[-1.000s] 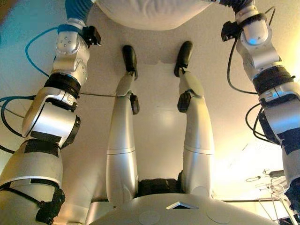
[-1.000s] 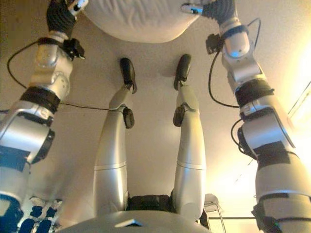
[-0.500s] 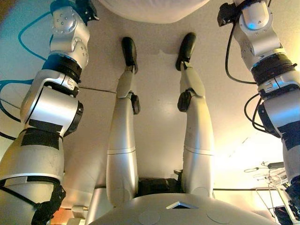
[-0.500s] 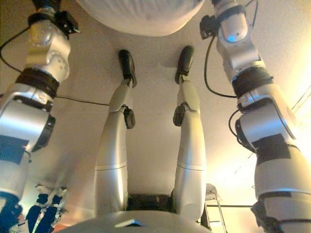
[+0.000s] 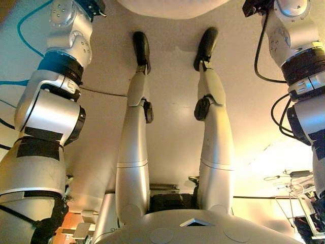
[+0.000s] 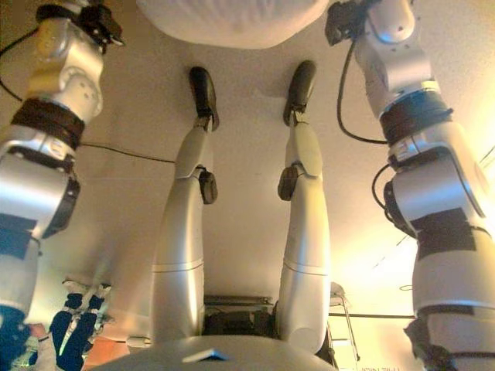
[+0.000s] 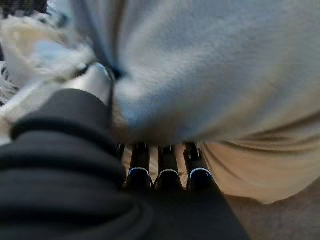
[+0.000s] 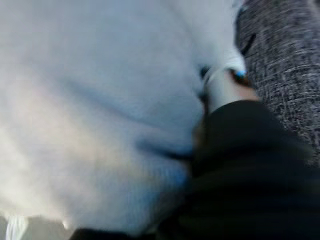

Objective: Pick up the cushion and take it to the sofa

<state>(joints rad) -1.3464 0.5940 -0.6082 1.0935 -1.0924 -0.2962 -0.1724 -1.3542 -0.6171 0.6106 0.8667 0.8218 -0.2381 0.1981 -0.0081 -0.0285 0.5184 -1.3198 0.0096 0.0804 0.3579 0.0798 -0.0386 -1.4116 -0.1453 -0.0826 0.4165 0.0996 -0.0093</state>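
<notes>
A pale, soft cushion (image 6: 232, 19) hangs at the top edge of the eye views, held up between my two arms. In the left wrist view my left hand (image 7: 167, 174) has its fingers curled under the cushion (image 7: 210, 75) and its thumb pressed into the cloth from above. My right hand (image 8: 225, 90) digs its thumb into the other side of the cushion (image 8: 90, 100); its fingers are hidden beneath. Both hands lie beyond the top edge of the eye views.
Grey woven sofa fabric (image 8: 285, 50) shows close beside my right hand. A cream fringed cloth (image 7: 20, 40) lies past my left hand. The beige floor (image 5: 172, 132) spreads below. A metal stand (image 5: 294, 190) is at the lower right, blue-and-white things (image 6: 73, 340) at the lower left.
Both arms have stretched further forward and the cushion has slid up towards the top edge. The hands, seen a second ago, are now out of the eye views.
</notes>
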